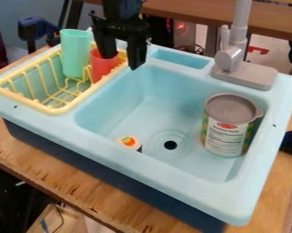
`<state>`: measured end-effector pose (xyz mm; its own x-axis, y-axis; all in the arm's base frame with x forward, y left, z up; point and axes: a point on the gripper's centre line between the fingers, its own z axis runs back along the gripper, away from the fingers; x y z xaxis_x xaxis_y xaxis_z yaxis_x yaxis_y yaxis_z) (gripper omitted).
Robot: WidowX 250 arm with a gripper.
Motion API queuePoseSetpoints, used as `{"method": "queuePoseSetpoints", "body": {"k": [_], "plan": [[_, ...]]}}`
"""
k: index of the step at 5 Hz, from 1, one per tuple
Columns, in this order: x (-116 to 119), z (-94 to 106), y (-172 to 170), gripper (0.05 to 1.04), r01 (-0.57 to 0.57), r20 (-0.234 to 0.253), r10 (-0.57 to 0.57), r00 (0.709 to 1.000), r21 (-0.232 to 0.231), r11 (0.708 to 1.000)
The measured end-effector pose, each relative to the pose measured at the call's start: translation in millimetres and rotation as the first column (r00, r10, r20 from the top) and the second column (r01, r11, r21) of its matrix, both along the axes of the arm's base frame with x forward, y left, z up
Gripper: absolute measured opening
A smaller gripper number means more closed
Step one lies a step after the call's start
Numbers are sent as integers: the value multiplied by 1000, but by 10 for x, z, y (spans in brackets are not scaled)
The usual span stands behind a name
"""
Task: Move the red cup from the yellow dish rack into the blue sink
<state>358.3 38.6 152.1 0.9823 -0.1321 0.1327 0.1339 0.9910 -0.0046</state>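
The black gripper (122,62) hangs at the top, over the back left of the blue sink (142,93). It is open. One fingertip overlaps the mouth of a red cup (103,68), and the other is to the right of the cup, over the sink's back rim. Whether the first fingertip is inside the cup or behind it, I cannot tell. The red cup stands at the right side of a yellow dish rack (58,109). To its left, a mint-green cup (75,52) stands upright in the rack.
A can with a grey lid (231,108) stands upright at the sink's right side. A small white and orange object (129,142) shows by the front wall, partly hidden. The grey faucet (233,57) rises at the back right. Wooden table (81,191) surrounds the sink unit.
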Motion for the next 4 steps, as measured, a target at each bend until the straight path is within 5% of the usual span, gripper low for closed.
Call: {"method": "queuePoseSetpoints", "body": {"k": [3,4], "plan": [[-47,-45,286,961,-81,-18,81,997,-4,997],[-58,-45,319,686,-91,-19,91,996,-17,996]]}}
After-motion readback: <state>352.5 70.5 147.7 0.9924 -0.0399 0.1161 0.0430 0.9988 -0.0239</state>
